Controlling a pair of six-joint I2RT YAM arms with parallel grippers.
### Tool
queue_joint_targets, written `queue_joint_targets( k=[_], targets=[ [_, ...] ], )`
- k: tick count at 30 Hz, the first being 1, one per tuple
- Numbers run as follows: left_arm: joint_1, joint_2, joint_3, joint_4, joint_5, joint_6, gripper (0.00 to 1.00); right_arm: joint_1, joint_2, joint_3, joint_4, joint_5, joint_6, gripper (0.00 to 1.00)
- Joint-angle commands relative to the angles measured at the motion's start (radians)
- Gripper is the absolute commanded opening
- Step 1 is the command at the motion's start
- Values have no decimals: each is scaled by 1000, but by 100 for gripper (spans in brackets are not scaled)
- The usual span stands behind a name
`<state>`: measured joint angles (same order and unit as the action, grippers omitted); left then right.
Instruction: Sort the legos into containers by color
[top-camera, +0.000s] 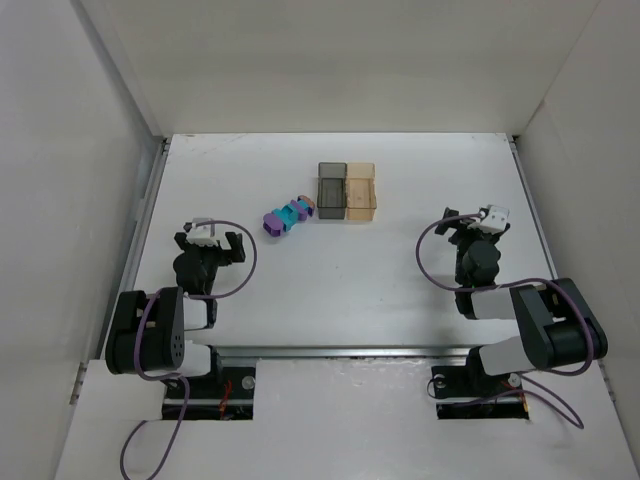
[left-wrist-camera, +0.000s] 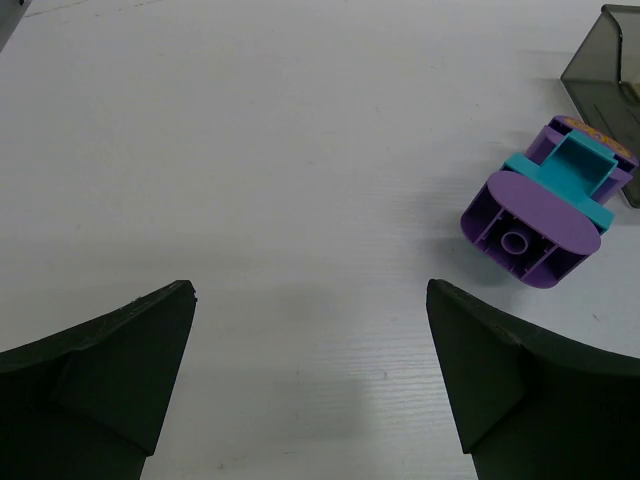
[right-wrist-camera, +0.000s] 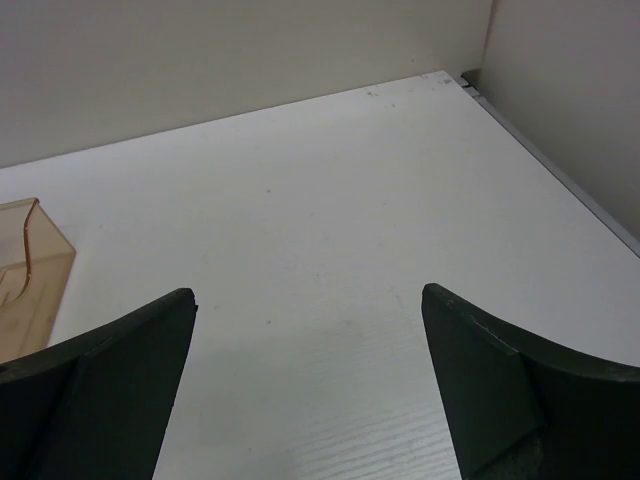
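Note:
A small heap of purple and teal legos (top-camera: 287, 217) lies on the white table just left of the two containers. The dark grey container (top-camera: 330, 192) and the amber container (top-camera: 360, 194) stand side by side, touching. In the left wrist view the legos (left-wrist-camera: 545, 210) lie ahead to the right, a purple brick on its side with a teal one behind it, and the grey container's corner (left-wrist-camera: 605, 60) shows at top right. My left gripper (left-wrist-camera: 310, 295) is open and empty, near the left front. My right gripper (right-wrist-camera: 308, 295) is open and empty, with the amber container (right-wrist-camera: 30, 270) at the far left.
White walls enclose the table on three sides. A metal rail (top-camera: 150, 200) runs along the left edge and another along the right edge (right-wrist-camera: 560, 165). Both arm bases sit at the near edge, with cables looping beside them.

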<state>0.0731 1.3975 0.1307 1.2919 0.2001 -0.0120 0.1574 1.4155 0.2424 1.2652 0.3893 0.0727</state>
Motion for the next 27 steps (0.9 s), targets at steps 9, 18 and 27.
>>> queue_joint_targets(
  k=[9,18,27],
  targets=[
    [-30,-11,12,270,-31,27,100,-4,-29,37,21,26,15,99],
    [-42,38,896,-1240,79,462,100,5,-89,695,-944,-32,-85,99],
    [-53,368,1718,-1984,335,624,100,195,-20,903,-1038,12,-197,99]
  ],
)
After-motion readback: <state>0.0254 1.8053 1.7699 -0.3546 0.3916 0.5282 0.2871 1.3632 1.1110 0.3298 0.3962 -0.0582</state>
